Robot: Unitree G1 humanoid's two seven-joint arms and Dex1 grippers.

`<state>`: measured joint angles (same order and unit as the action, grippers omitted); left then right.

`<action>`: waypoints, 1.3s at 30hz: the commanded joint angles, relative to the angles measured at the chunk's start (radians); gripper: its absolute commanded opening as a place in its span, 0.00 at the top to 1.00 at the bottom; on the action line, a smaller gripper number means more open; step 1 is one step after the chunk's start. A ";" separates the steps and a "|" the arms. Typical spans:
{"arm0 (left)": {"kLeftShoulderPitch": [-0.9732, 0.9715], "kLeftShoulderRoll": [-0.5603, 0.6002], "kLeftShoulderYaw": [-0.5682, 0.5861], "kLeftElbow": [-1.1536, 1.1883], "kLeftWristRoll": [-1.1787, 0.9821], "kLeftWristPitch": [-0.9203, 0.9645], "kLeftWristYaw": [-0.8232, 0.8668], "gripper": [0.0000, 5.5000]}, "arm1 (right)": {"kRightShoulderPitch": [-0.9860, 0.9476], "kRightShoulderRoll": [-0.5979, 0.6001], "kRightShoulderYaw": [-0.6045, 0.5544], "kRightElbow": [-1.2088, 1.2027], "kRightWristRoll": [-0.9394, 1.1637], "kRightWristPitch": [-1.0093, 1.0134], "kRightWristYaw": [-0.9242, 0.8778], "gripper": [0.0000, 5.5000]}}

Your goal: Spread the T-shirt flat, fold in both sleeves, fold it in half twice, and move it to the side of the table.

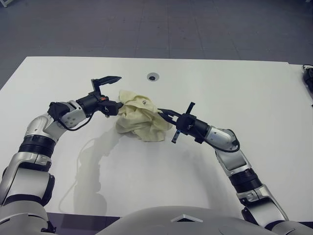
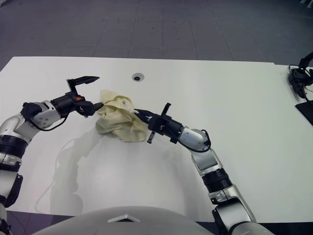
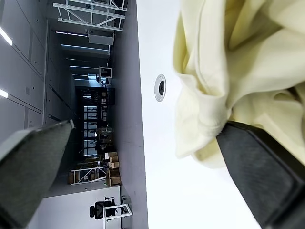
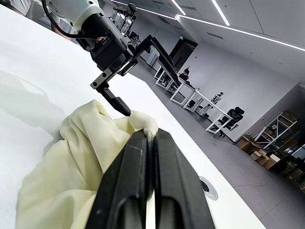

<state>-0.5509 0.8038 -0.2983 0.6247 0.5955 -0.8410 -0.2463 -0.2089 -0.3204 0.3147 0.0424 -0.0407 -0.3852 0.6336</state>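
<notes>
Left hand (image 1: pixel 119 92) is held wide open, its lower finger set against the crumpled T-shirt (image 1: pixel 141 121), which is bunched on the bench (image 1: pixel 220 83) between both hands. Right hand (image 1: pixel 162 112) is clamped shut on its opposite edge.

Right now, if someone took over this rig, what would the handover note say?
Left gripper: open, with its lower finger at the shirt's left edge and its upper finger in the air.
Right gripper: shut on a fold at the shirt's right side.
Shirt: a crumpled heap in the middle of the table.
Done: nothing; the shirt is not yet spread.
Left: spread it flat, fold in both sleeves, fold it in half twice, move it to the side.
</notes>
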 commanded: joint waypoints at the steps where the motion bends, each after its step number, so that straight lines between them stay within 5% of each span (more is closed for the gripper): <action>1: -0.004 -0.008 -0.002 -0.006 0.002 0.002 0.004 0.17 | -0.001 -0.001 0.002 0.012 -0.006 -0.005 0.000 1.00; 27: -0.050 -0.097 -0.096 0.094 0.049 0.006 -0.007 0.98 | -0.003 0.003 0.000 0.017 -0.005 -0.011 -0.002 1.00; 39: -0.040 -0.035 -0.048 0.045 0.020 -0.011 0.010 1.00 | 0.002 -0.003 -0.002 0.023 -0.013 -0.019 -0.010 1.00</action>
<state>-0.5904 0.7379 -0.3679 0.6996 0.6313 -0.8481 -0.2352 -0.2087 -0.3182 0.3154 0.0580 -0.0490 -0.3970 0.6242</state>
